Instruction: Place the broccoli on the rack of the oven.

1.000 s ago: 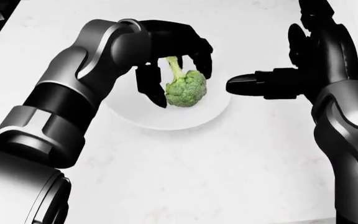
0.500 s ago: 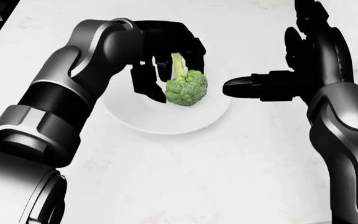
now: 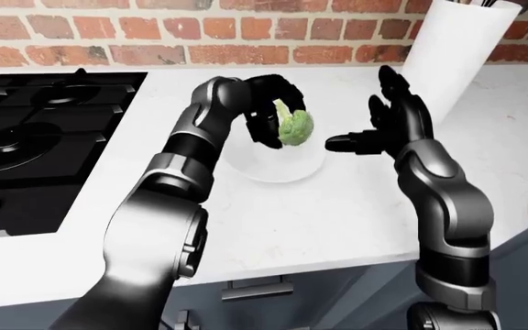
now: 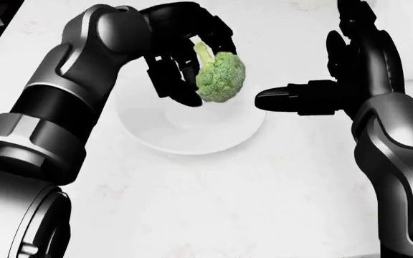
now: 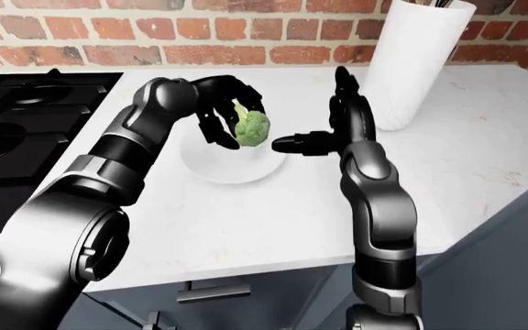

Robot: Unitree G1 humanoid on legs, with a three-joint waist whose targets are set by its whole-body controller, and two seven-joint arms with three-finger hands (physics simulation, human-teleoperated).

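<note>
My left hand is shut on the green broccoli, gripping its pale stem, and holds it lifted above a white plate on the white counter. The floret hangs to the right of my fingers. The broccoli also shows in the left-eye view. My right hand is open just right of the broccoli, one finger pointing left toward it, the others raised. No oven or rack is in view.
A black gas hob lies at the left of the counter. A tall white container stands at the upper right by the brick wall. A drawer handle shows below the counter edge.
My left hand has closed on the stem and lifted the broccoli up off the plate, toward the top of the head view. The right hand has stayed nearly still.
</note>
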